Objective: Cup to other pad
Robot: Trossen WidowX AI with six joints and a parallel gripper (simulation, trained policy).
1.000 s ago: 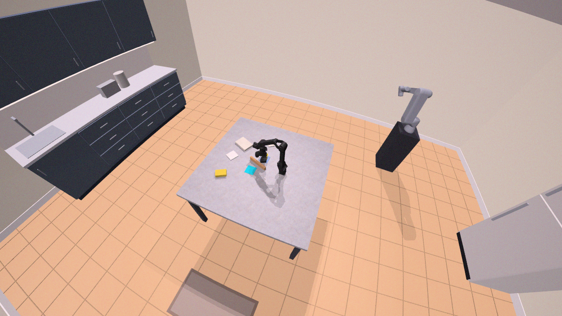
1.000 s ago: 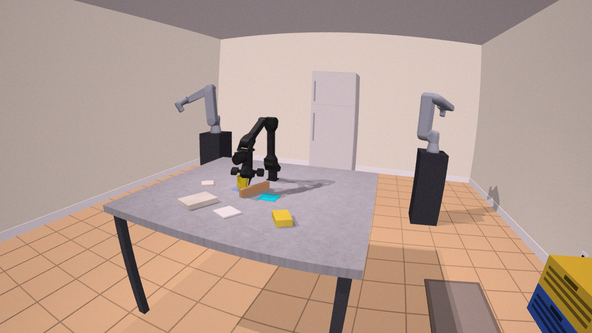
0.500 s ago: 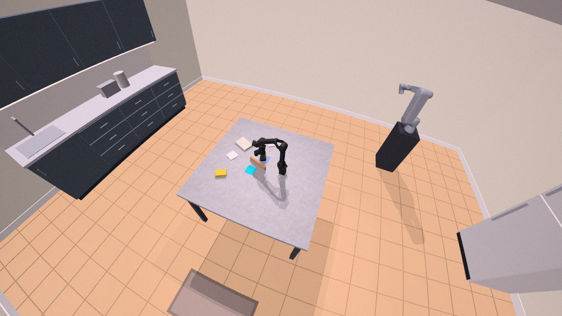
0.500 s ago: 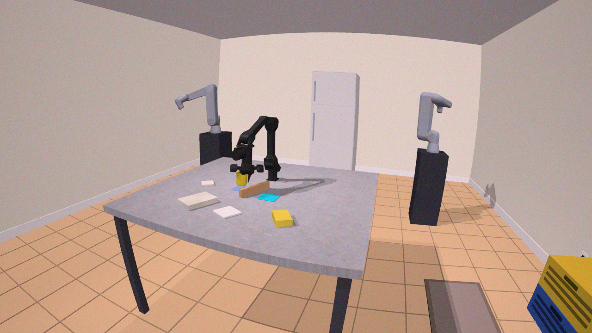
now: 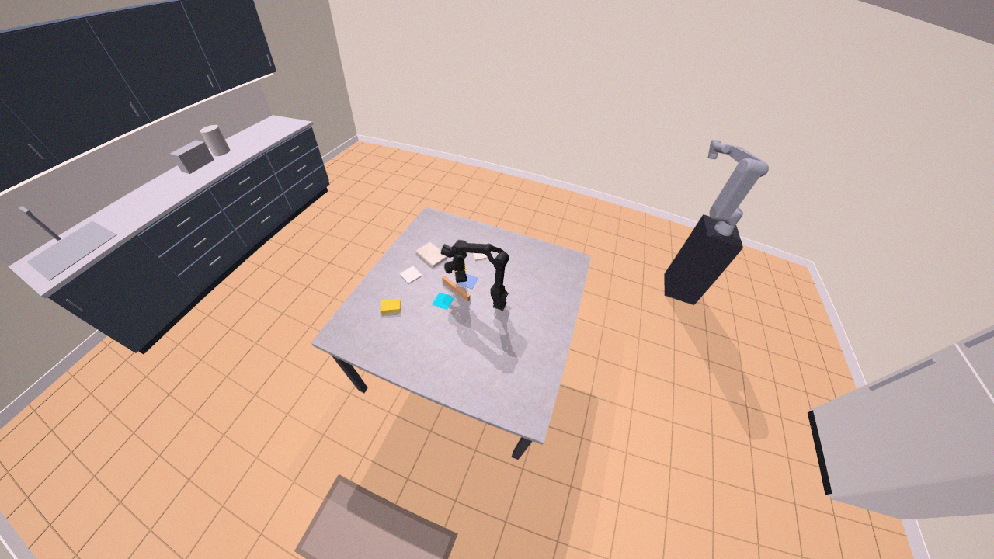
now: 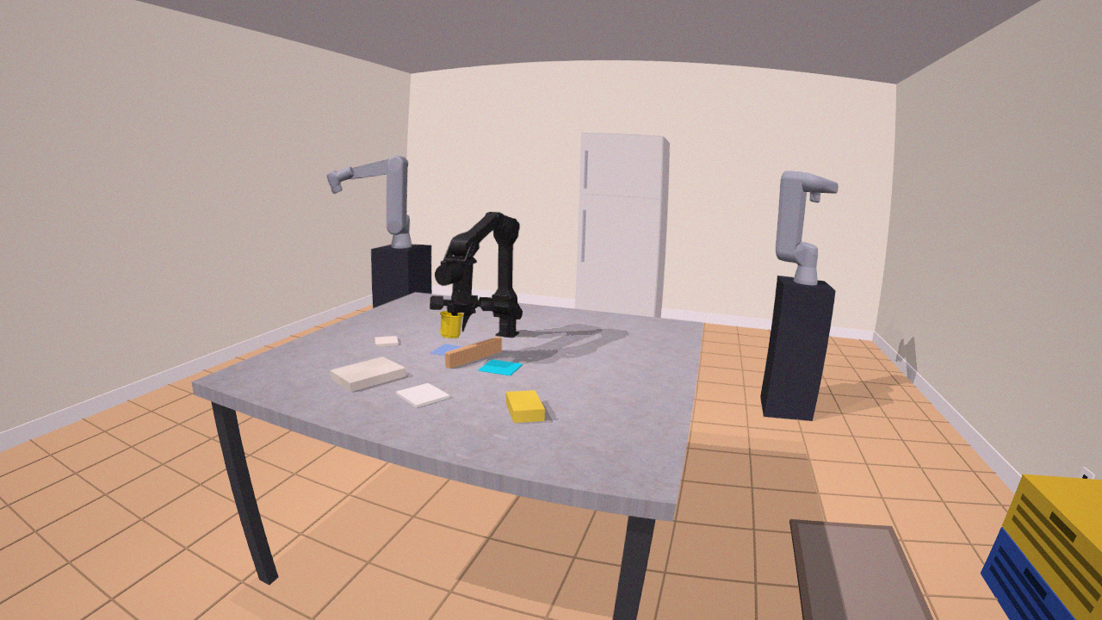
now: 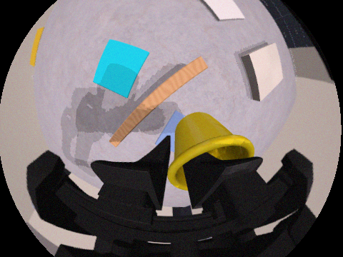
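Observation:
My gripper (image 5: 460,276) (image 6: 461,319) (image 7: 174,138) is shut on the wall of the yellow cup (image 6: 450,325) (image 7: 200,130), one finger inside it and one outside. The cup hangs above the table, over or near the blue pad (image 5: 471,281) (image 6: 443,350) (image 7: 169,128). It looks roughly upright in the exterior view; the arm mostly hides it in the top view. The marbles are not visible, as the cup's inside is mostly hidden. The cyan pad (image 5: 443,300) (image 6: 500,368) (image 7: 121,57) lies bare beyond the wooden barrier.
The low wooden barrier (image 5: 455,288) (image 6: 473,353) (image 7: 161,94) stands between the two pads. A yellow block (image 5: 390,306) (image 6: 525,406), a thick cream block (image 5: 430,254) (image 6: 368,373) (image 7: 268,69) and a flat white piece (image 5: 411,274) (image 6: 423,394) lie farther out on the table.

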